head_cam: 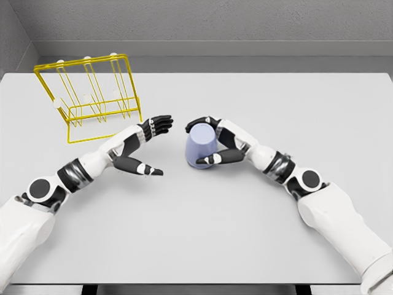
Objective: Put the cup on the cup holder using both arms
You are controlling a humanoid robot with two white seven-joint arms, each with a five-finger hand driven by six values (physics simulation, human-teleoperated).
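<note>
Head view: our right hand wraps the cup, left hand waits spread-fingered at nine o'clock; next, we judge, handover toward the yellow holder at ten.

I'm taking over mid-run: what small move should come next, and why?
Probably bring the left hand in to the cup. The right hand already wraps it, thumb low and fingers over its top, while the left is open beside it. The yellow cup holder stands at the far left.
</note>
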